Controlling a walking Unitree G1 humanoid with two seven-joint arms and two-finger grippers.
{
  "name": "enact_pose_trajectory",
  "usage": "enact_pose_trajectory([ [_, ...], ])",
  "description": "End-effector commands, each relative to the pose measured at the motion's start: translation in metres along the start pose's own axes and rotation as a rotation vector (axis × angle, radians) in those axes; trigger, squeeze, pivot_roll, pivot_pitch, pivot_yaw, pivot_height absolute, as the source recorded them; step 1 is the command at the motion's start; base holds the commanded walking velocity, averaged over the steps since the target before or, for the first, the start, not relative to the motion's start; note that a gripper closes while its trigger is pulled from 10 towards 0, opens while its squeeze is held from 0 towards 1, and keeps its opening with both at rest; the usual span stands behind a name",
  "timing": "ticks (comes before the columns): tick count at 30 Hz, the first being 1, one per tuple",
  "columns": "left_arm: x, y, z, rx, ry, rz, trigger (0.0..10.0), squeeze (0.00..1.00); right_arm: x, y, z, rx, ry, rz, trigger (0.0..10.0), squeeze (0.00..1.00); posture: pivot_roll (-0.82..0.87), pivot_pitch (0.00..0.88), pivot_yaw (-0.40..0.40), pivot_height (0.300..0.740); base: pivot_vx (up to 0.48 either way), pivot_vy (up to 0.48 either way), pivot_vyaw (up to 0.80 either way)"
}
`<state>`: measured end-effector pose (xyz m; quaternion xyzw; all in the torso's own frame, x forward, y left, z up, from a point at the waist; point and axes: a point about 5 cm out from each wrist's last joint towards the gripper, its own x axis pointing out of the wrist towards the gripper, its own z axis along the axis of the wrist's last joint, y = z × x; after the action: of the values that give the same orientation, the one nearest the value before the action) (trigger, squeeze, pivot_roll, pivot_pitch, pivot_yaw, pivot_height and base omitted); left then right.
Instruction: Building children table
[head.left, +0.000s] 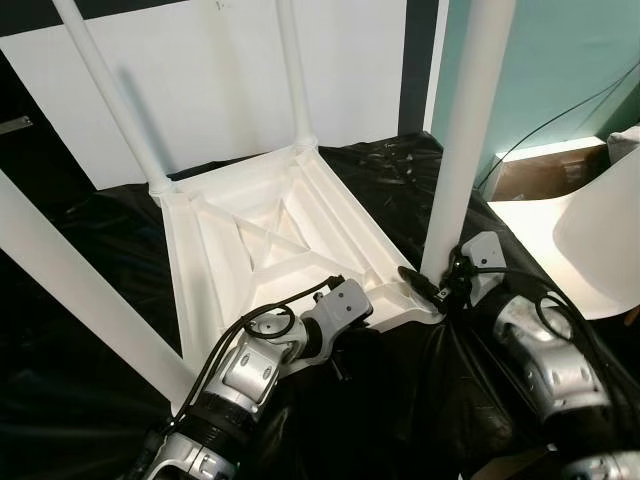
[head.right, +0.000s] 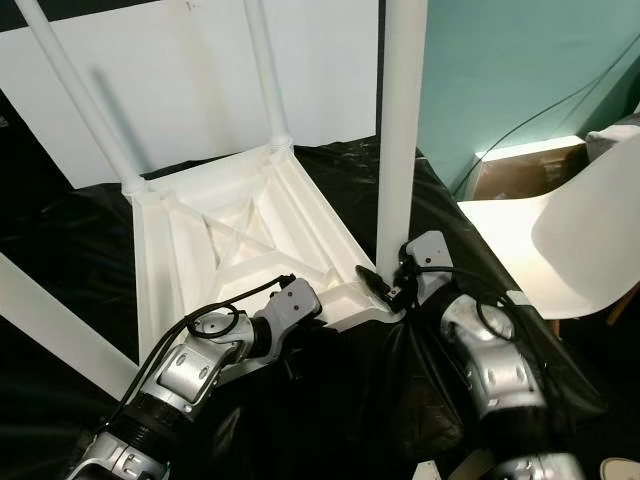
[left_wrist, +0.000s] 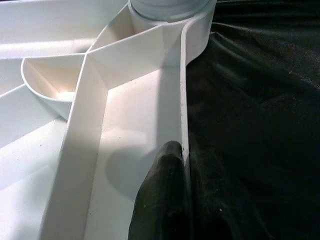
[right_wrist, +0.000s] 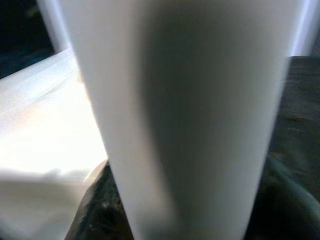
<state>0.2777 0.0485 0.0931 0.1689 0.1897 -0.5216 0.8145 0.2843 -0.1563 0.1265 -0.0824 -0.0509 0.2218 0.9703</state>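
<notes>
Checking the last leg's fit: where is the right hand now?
The right hand is at the base of the near-right leg, by the upturned tabletop's near-right corner, on the black sheet.

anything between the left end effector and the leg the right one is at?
Only the table's near edge rim and bare black sheet, per left wrist view. Left end effector grips that rim; the leg stands at its corner.

I see the upturned tabletop (head.left: 270, 240) on the sheet (head.left: 90, 250), legs (head.left: 465, 130) up; chair (head.left: 590, 240) to its right.
</notes>
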Motion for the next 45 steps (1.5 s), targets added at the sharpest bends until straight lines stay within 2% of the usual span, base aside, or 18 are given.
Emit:
enact_pose_trajectory([
  [1,0.000,0.001,-0.045,-0.134,0.146,0.101,10.0,0.00,-0.007,0.007,-0.003,0.003,-0.020,-0.126,0.0,0.00,0.02,0.000,0.049,0.740,0.000,0.000,0.00],
  [5,-0.003,0.001,-0.047,-0.138,0.150,0.106,10.0,0.00,-0.012,0.001,0.007,-0.037,-0.094,-0.320,0.0,0.00,0.01,0.000,0.051,0.740,0.000,0.000,0.00],
  [12,-0.002,0.000,-0.047,-0.137,0.152,0.102,10.0,0.00,-0.010,0.005,0.004,-0.016,-0.059,-0.297,0.0,0.00,0.02,0.000,0.051,0.740,0.000,0.000,0.00],
  [13,-0.002,0.000,-0.047,-0.138,0.152,0.103,10.0,0.00,-0.008,0.011,0.001,-0.005,-0.032,-0.243,3.8,0.30,0.02,0.000,0.051,0.740,0.000,0.000,0.00],
  [14,-0.002,-0.001,-0.047,-0.141,0.151,0.104,10.0,0.00,-0.006,0.017,-0.003,0.007,-0.001,-0.171,10.0,0.76,0.02,0.000,0.051,0.740,0.000,0.000,0.00],
  [15,-0.002,-0.001,-0.047,-0.141,0.151,0.104,10.0,0.00,-0.006,0.017,-0.003,0.007,-0.001,-0.171,10.0,0.76,0.02,0.000,0.051,0.740,0.000,0.000,0.00],
  [16,-0.003,-0.001,-0.048,-0.142,0.151,0.103,10.0,0.00,-0.004,0.023,-0.005,0.017,0.019,-0.111,10.0,0.90,0.02,0.000,0.051,0.740,0.000,0.000,0.00],
  [18,-0.003,-0.002,-0.049,-0.144,0.152,0.102,10.0,0.00,-0.002,0.027,-0.008,0.032,0.042,-0.033,10.0,1.00,0.02,0.000,0.049,0.740,0.000,0.000,0.00],
  [22,-0.003,-0.003,-0.050,-0.146,0.154,0.100,10.0,0.00,-0.001,0.028,-0.007,0.025,0.052,0.019,10.0,1.00,0.02,0.000,0.050,0.740,0.000,0.000,0.00],
  [23,-0.003,-0.004,-0.051,-0.147,0.155,0.099,10.0,0.00,0.001,0.026,-0.005,0.008,0.051,0.062,10.0,0.71,0.02,0.000,0.050,0.740,0.000,0.000,0.00],
  [24,-0.003,-0.004,-0.051,-0.147,0.155,0.099,10.0,0.00,0.001,0.026,-0.005,0.008,0.051,0.062,10.0,0.71,0.02,0.000,0.050,0.740,0.000,0.000,0.00],
  [25,-0.003,-0.004,-0.051,-0.152,0.153,0.103,10.0,0.00,0.007,0.014,0.005,-0.055,0.042,0.158,10.0,0.00,0.02,0.000,0.042,0.740,0.000,0.000,0.00],
  [28,-0.002,-0.004,-0.050,-0.153,0.151,0.104,10.0,0.00,0.009,0.010,0.008,-0.071,0.041,0.185,10.0,0.00,0.02,0.000,0.042,0.740,0.000,0.000,0.00],
  [36,-0.002,-0.005,-0.051,-0.154,0.153,0.101,10.0,0.00,0.012,-0.006,0.009,-0.175,0.135,0.497,10.0,0.00,0.02,0.000,0.042,0.740,0.000,0.000,0.00],
  [37,-0.003,-0.004,-0.052,-0.154,0.155,0.103,10.0,0.00,0.011,-0.008,0.007,-0.185,0.169,0.561,1.6,0.00,0.02,0.000,0.041,0.740,0.000,0.000,0.00],
  [38,-0.003,-0.004,-0.052,-0.154,0.155,0.103,10.0,0.00,0.011,-0.008,0.007,-0.185,0.169,0.561,1.6,0.00,0.02,0.000,0.041,0.740,0.000,0.000,0.00],
  [39,-0.004,-0.004,-0.052,-0.155,0.156,0.106,10.0,0.00,0.008,-0.011,0.004,-0.205,0.210,0.633,0.0,0.00,0.02,0.000,0.041,0.740,0.000,0.000,0.00],
  [45,-0.004,-0.003,-0.052,-0.152,0.155,0.111,10.0,0.00,0.004,-0.023,0.001,-0.251,0.302,0.734,0.0,0.00,0.02,0.000,0.043,0.740,0.000,0.000,0.00],
])
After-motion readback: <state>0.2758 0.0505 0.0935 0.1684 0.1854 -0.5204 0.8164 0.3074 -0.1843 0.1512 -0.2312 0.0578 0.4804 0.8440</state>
